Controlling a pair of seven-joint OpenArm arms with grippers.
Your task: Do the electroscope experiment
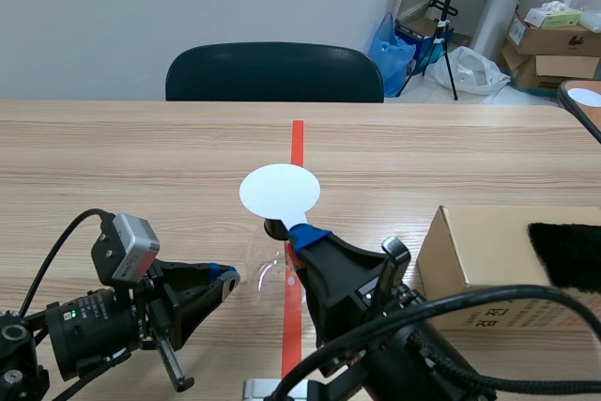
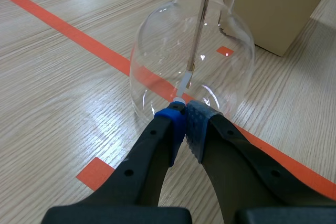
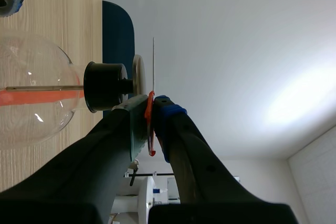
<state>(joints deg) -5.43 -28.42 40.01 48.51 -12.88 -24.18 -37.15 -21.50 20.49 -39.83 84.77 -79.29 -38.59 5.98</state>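
Left arm point(image 1: 84, 326) comes in low from the left, nearly flat over the bench point(image 1: 141, 157), wrist level, pointing toward the middle. Left pincer point(image 2: 182, 113): blue pads pressed together at the tips, nothing between them, slight gap further back.

Right arm point(image 1: 404, 326) comes in from the lower right and reaches to the middle, angled up and away from the robot. Its wrist is rolled about a quarter turn, so the right pincer point(image 3: 152, 99) lies on its side. Its fingers are clamped on a thin red tab point(image 3: 150, 129), one pad on each face. The two pincers are near each other but apart.
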